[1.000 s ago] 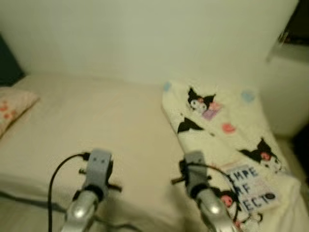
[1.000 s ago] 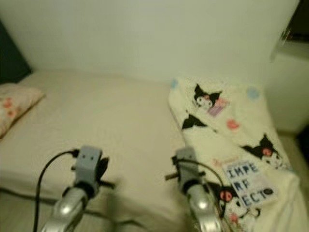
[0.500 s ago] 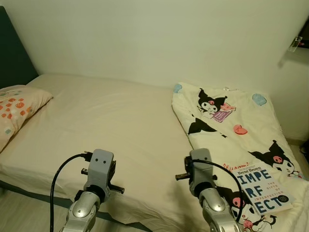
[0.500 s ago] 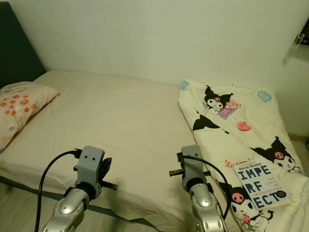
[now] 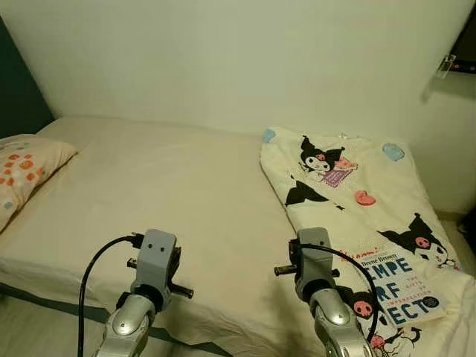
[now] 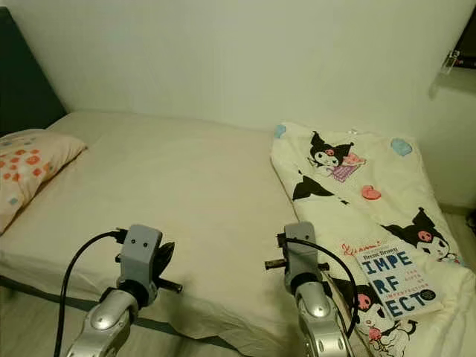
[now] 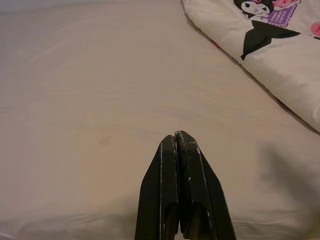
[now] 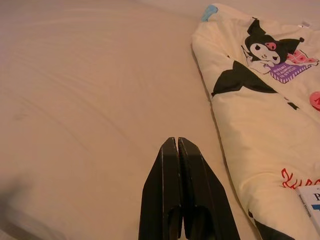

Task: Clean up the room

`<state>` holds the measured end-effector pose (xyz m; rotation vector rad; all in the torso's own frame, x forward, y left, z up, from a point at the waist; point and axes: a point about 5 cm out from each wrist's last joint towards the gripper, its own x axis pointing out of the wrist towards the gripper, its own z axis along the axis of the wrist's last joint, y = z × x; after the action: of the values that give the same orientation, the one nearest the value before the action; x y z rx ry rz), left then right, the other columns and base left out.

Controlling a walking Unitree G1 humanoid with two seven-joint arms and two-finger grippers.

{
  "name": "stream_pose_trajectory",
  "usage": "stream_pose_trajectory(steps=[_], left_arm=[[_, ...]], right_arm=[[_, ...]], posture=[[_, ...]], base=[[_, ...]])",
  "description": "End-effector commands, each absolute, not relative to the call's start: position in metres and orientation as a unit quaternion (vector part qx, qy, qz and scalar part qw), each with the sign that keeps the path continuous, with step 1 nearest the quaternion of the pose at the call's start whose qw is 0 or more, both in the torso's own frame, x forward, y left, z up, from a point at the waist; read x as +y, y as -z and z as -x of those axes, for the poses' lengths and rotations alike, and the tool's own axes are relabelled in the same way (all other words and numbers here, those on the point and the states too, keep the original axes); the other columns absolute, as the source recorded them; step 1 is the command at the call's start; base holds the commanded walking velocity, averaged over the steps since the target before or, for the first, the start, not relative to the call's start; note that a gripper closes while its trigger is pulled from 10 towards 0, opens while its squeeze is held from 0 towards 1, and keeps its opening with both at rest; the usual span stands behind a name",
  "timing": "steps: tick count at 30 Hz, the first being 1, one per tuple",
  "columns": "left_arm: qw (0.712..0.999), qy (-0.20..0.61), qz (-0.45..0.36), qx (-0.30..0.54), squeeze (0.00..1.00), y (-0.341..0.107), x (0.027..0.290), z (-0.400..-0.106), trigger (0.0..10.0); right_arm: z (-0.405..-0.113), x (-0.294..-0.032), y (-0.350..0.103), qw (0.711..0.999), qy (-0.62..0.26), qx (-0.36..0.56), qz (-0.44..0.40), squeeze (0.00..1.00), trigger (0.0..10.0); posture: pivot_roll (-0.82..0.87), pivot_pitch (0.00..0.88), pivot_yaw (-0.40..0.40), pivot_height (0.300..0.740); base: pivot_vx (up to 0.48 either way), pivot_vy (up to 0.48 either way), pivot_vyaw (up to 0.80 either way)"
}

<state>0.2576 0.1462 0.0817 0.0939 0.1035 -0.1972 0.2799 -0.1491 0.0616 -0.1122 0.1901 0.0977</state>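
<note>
Cream walls are standing behind a wide bed [image 5: 149,193] with a plain beige sheet. At its head end, on the robot's left, a pillow [image 5: 22,167] with small orange marks is lying beside a dark headboard [image 6: 22,82]. On the right part of the bed a cream blanket [image 5: 357,193] printed with black cartoon figures is lying folded in a long strip, reaching from near the wall to the near edge. A book [image 5: 401,290] with big blue letters on its white cover is resting flat on the near end of this blanket.

Both silver arms are reaching forward over the near edge of the mattress. The left gripper [image 7: 176,137] is hovering above the bare sheet, and its jaws are pressed together with nothing between them. The right gripper [image 8: 176,141] is hovering over the sheet just beside the blanket's edge, jaws also together and empty. The book is lying near the right arm, not touched by it.
</note>
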Motion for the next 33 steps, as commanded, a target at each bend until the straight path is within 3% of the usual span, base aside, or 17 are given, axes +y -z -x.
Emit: stream_pose_trajectory(steps=[1, 22, 33], left_arm=[[0.991, 0.107, -0.048, 0.058, 0.00, -0.0785, 0.1445, -0.2543, 10.0], [0.991, 0.110, -0.052, 0.061, 0.00, -0.0770, 0.1442, -0.2537, 10.0], [0.990, 0.117, -0.053, 0.061, 0.00, -0.0772, 0.1434, -0.2540, 10.0]], right_arm=[[-0.2772, -0.1494, -0.0561, 0.992, -0.045, 0.110, 0.050, 0.00, 10.0], [-0.2759, -0.1474, -0.0554, 0.991, -0.051, 0.110, 0.049, 0.00, 10.0], [-0.2743, -0.1436, -0.0555, 0.991, -0.057, 0.109, 0.045, 0.00, 10.0]], posture=[[-0.05, 0.107, 0.019, 0.675], [-0.06, 0.096, 0.020, 0.596], [-0.06, 0.096, 0.025, 0.596]], base=[[0.000, 0.000, 0.00], [0.000, 0.000, 0.00], [0.000, 0.000, 0.00]])
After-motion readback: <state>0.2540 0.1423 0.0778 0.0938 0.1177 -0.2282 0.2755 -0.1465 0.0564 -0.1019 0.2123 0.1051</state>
